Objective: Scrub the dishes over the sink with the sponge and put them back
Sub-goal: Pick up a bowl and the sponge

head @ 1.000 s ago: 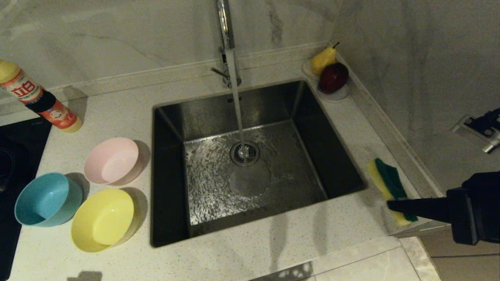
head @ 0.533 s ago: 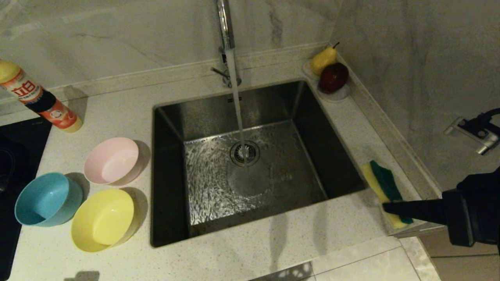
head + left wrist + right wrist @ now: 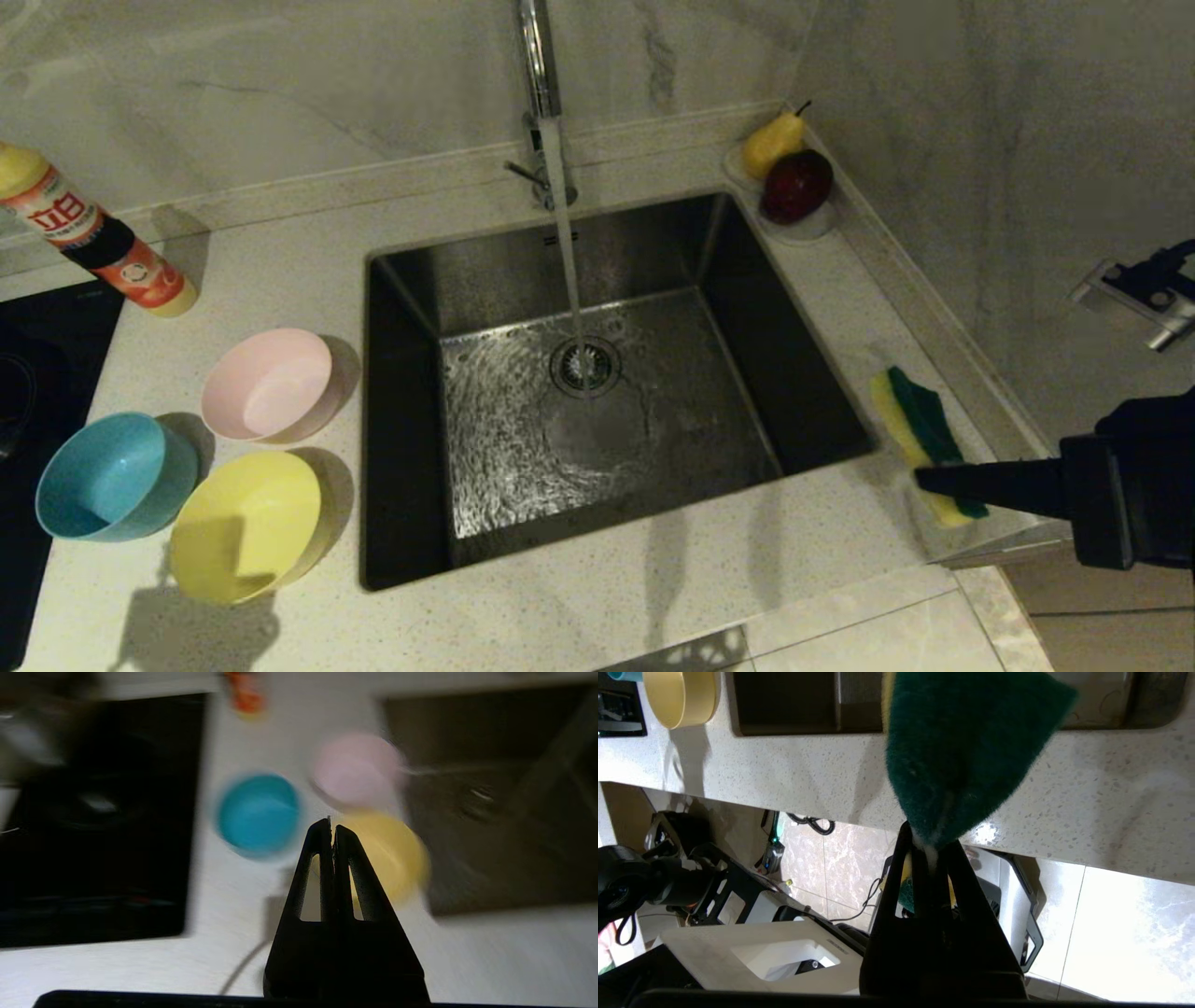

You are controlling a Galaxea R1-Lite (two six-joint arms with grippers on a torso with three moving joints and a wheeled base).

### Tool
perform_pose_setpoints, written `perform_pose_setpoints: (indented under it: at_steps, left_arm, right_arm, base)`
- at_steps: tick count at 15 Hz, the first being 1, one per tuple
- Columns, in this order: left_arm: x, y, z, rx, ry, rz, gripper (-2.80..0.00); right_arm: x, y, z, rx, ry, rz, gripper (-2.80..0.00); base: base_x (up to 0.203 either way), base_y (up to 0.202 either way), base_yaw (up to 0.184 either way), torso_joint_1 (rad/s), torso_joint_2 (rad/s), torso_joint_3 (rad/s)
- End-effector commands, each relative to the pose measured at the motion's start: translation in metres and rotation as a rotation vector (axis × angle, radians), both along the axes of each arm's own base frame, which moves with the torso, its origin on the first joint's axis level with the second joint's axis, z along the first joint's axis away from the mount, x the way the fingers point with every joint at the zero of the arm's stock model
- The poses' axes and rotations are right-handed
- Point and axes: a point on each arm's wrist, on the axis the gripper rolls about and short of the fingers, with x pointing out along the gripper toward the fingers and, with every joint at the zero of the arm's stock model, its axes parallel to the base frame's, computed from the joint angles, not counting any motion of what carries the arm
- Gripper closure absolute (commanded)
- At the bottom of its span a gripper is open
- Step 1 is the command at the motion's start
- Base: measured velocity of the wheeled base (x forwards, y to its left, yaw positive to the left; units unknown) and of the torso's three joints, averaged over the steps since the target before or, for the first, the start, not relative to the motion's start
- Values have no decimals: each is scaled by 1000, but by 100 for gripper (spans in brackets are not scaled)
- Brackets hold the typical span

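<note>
We see a speckled surface (image 3: 653,597) around the sink (image 3: 597,411); our right hand (image 3: 924,479) pinches the sponge (image 3: 920,425) at its right edge, our left hand (image 3: 331,828) closed empty, seemingly above the bowls.

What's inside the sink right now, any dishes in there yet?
No dishes. The sink holds only running water falling onto the drain strainer and spreading over the floor. The pink bowl, blue bowl and yellow bowl sit on the counter beside it.

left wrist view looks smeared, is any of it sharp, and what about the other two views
Left wrist view: bowls, pink, blue, yellow, are motion-blurred; only the shut left gripper is sharp. Head view: dim but sharp, hard shadow across the yellow bowl. Right wrist view: sharp, floor glare, sponge fills the top.
</note>
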Motion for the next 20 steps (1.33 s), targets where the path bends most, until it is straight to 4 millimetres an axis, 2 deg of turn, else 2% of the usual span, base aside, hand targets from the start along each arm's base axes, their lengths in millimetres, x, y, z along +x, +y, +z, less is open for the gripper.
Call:
perform_pose_setpoints:
  at_steps: [1, 6, 8, 9, 12, 14, 17, 20]
  left_arm:
    - [49, 3, 40, -1, 159, 129, 0]
    - [143, 6, 83, -2, 351, 280, 0]
    - [183, 10, 89, -18, 410, 322, 0]
    - [200, 15, 90, -26, 432, 351, -280]
    - [237, 37, 91, -60, 486, 403, -280]
    - [252, 51, 87, -96, 526, 382, -280]
    - [259, 77, 86, -201, 567, 304, -280]
    - [256, 100, 77, -332, 628, 261, -280]
  right_arm:
    - [3, 2, -2, -6, 11, -1, 0]
    - [15, 9, -5, -19, 40, -2, 0]
    - [19, 11, -5, -20, 45, -2, 0]
    - [19, 11, -6, -22, 48, -2, 0]
    - [19, 11, -6, -24, 49, -4, 0]
    - [20, 11, -7, -25, 50, -3, 0]
    - [22, 13, -9, -29, 57, -3, 0]
    - [25, 14, -10, -32, 62, 0, 0]
  base:
    - [0, 0, 0, 0, 0, 0]
    - [0, 0, 0, 0, 0, 0]
    - [0, 0, 0, 0, 0, 0]
    - [0, 0, 0, 0, 0, 0]
    - [0, 0, 0, 0, 0, 0]
    - [0, 0, 0, 0, 0, 0]
    - [0, 0, 0, 0, 0, 0]
    - [0, 0, 0, 0, 0, 0]
